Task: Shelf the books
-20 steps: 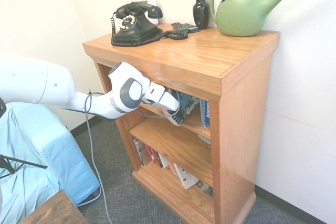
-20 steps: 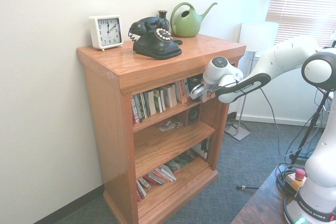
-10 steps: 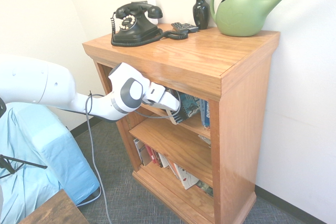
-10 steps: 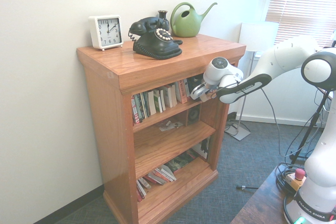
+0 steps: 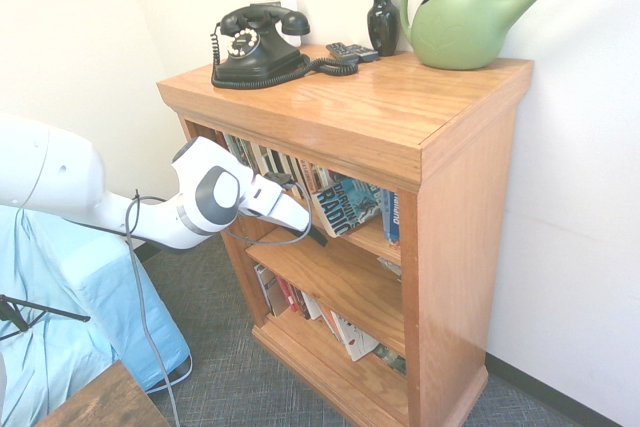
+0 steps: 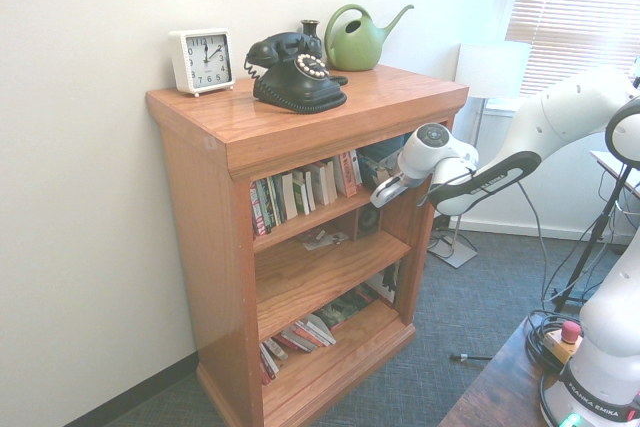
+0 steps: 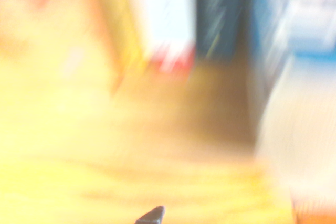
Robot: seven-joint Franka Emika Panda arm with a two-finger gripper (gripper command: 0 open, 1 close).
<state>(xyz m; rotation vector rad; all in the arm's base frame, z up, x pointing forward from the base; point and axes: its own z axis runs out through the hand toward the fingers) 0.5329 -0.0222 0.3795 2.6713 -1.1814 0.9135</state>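
First exterior view: the white arm reaches in from the left, its gripper [image 5: 312, 234] out in front of the top shelf of the wooden bookcase [image 5: 470, 207], holding nothing. The fingers are a dark tip there; how far apart they stand cannot be told. The book [image 5: 347, 205], a thick paperback with a teal pictured cover and big dark lettering, sits on that top shelf, leaning cover-out beside a row of upright spines, apart from the gripper. On the glossy grained top: a black rotary phone [image 5: 256, 45] with coiled cord, a slim dark vase [image 5: 382, 18], a round green plastic watering can [image 5: 470, 17].

Second exterior view: the arm comes from the right, the gripper [image 6: 384, 193] just off the shelf's front edge. A square white clock [image 6: 202, 60] stands on the top's far corner. More books lie slumped on the bottom shelf.

Wrist view: all blur, warm wood tones and upright blocks of blue, white and red.
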